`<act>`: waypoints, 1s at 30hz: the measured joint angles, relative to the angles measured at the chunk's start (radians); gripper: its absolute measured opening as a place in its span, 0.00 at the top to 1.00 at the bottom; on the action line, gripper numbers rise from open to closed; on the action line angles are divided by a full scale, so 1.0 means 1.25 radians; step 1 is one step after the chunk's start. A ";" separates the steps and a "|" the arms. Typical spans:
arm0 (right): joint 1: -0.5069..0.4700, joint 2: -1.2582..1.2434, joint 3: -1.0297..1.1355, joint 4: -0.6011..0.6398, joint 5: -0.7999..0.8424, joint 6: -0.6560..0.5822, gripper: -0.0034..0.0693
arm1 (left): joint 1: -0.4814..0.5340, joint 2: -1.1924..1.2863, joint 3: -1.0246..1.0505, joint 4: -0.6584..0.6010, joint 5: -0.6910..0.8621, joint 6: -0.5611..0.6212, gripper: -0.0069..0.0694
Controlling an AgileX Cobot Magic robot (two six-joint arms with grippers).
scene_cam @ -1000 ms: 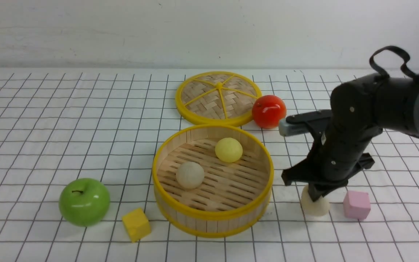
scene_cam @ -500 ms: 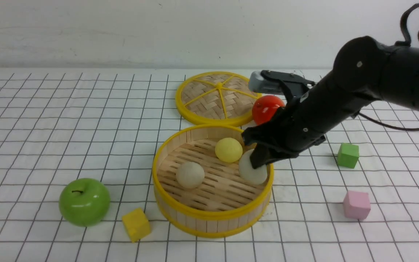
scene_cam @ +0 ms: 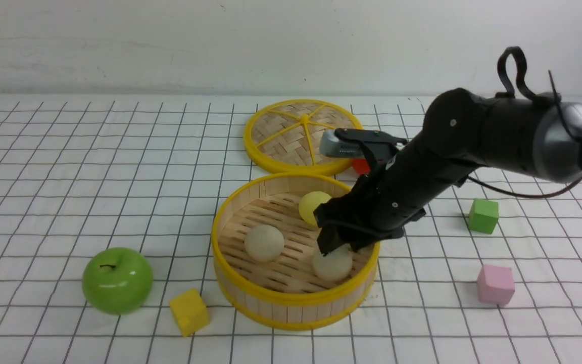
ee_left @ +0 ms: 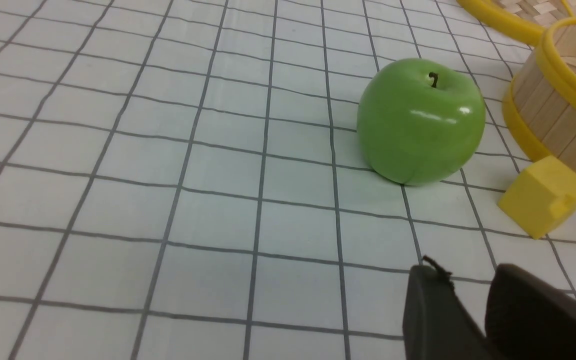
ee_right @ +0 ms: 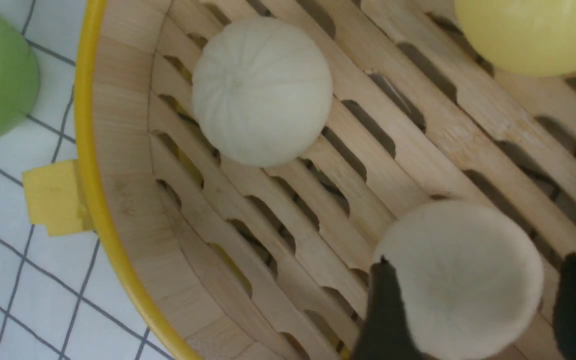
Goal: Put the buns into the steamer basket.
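Observation:
The steamer basket point(scene_cam: 296, 299) stands at the table's middle and holds three buns. One beige-white bun point(scene_cam: 263, 243) lies on its slotted floor toward the left, and a pale yellow bun point(scene_cam: 312, 205) sits at the back, partly behind my right arm. Another beige-white bun point(scene_cam: 332, 264) rests on the floor at the right, just under my right gripper point(scene_cam: 339, 245). In the right wrist view this bun point(ee_right: 460, 280) lies between the spread fingers point(ee_right: 385, 310), with a gap on one side. My left gripper point(ee_left: 468, 280) hovers over the cloth, slightly open and empty.
The flat woven lid point(scene_cam: 303, 134) lies behind the basket. A red apple point(scene_cam: 359, 164) is mostly hidden by my right arm. A green apple point(scene_cam: 116, 280) and a yellow cube point(scene_cam: 189, 311) sit left of the basket. A green cube point(scene_cam: 483, 216) and a pink cube point(scene_cam: 495, 284) lie to the right.
My right gripper lifted the beige-white bun from the cloth beside the pink cube, carried it left over the basket rim, lowered it to the floor and spread its fingers.

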 joint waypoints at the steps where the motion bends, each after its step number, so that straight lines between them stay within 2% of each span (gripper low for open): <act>1: -0.003 -0.019 0.000 -0.014 0.008 0.011 0.24 | 0.000 0.000 0.000 0.000 0.000 0.000 0.69; 3: -0.010 -0.043 0.000 -0.034 0.025 0.024 0.18 | 0.000 0.000 0.000 0.000 0.000 0.000 0.69; 5: -0.030 -0.124 0.000 -0.098 0.082 0.070 0.11 | 0.000 0.000 0.000 0.000 0.000 0.000 0.68; 9: -0.044 -0.240 0.000 -0.205 0.181 0.138 0.13 | 0.000 0.000 0.000 0.000 0.000 0.000 0.68; 10: -0.044 -0.283 0.000 -0.256 0.216 0.169 0.15 | 0.000 0.000 0.000 0.000 0.000 0.000 0.68; 13: -0.044 -0.395 0.000 -0.352 0.317 0.223 0.27 | 0.000 0.000 0.000 0.000 0.000 0.000 0.67; 14: -0.044 -0.395 0.000 -0.352 0.317 0.223 0.27 | 0.000 0.000 0.000 0.000 0.000 0.000 0.67; 16: -0.044 -0.497 0.014 -0.397 0.367 0.248 0.41 | 0.000 0.000 0.000 0.000 0.000 0.000 0.67; 18: -0.044 -0.568 0.041 -0.397 0.384 0.251 0.54 | 0.000 0.000 0.000 0.000 0.000 0.000 0.67; 20: -0.044 -0.646 0.081 -0.397 0.392 0.251 0.72 | 0.000 0.000 0.000 0.000 0.000 0.000 0.67; 21: -0.044 -0.646 0.081 -0.397 0.392 0.251 0.72 | 0.000 0.000 0.000 0.000 0.000 0.000 0.67; 22: -0.044 -0.720 0.126 -0.403 0.390 0.254 0.87 | 0.000 0.000 0.000 0.000 0.000 0.000 0.66; 25: -0.044 -0.804 0.203 -0.420 0.357 0.254 0.97 | 0.000 0.000 0.000 0.000 0.000 0.000 0.66; 30: -0.044 -0.927 0.302 -0.417 0.343 0.260 0.98 | 0.000 0.000 0.000 0.000 0.000 0.000 0.65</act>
